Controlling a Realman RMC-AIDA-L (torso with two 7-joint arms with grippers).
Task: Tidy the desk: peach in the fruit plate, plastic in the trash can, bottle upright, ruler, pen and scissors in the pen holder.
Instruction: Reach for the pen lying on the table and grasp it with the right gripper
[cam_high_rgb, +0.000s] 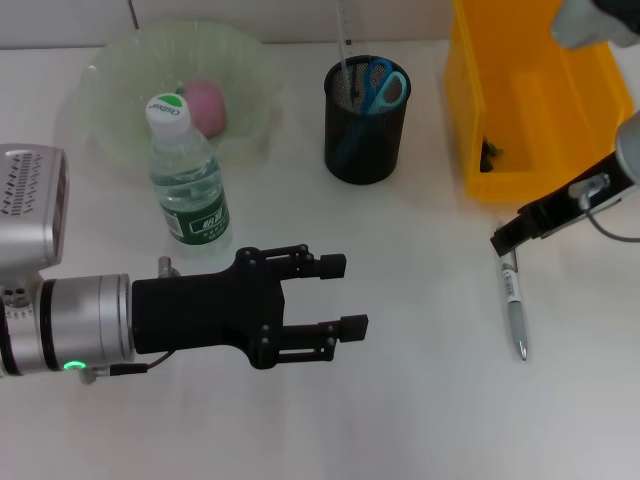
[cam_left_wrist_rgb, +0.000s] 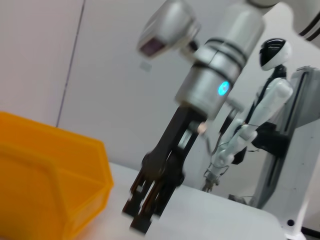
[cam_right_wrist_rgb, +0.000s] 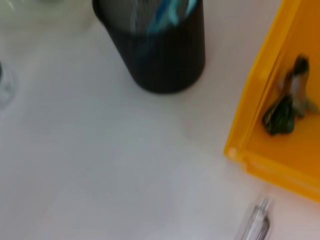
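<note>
Most of the tidying looks done. The peach (cam_high_rgb: 205, 105) lies in the green fruit plate (cam_high_rgb: 110, 90), the bottle (cam_high_rgb: 187, 175) stands upright on the table (cam_high_rgb: 400, 400) just in front of the plate, and the scissors (cam_high_rgb: 378, 85) and the clear ruler (cam_high_rgb: 343, 40) stand in the black mesh pen holder (cam_high_rgb: 366, 135). A dark crumpled scrap of plastic (cam_right_wrist_rgb: 282, 112) lies in the yellow trash can (cam_high_rgb: 470, 120).

What is left is the pen (cam_high_rgb: 514, 305). It lies flat on the table, in front of the trash can and to the right of the pen holder, its tip pointing toward the robot.

The right end effector (cam_high_rgb: 508, 238) hangs right over the pen's far end. Its fingers are partly released, and they do not touch the pen. The left end effector (cam_high_rgb: 335, 295) hovers released above the table in front of the bottle, grasping nothing, and looks idle.

So the step in hand seems to be picking up the pen. The next move calls for the right end effector to settle around the barrel, clench, lift, carry it left to the pen holder and drop it in upright, avoiding the scissors and ruler.
</note>
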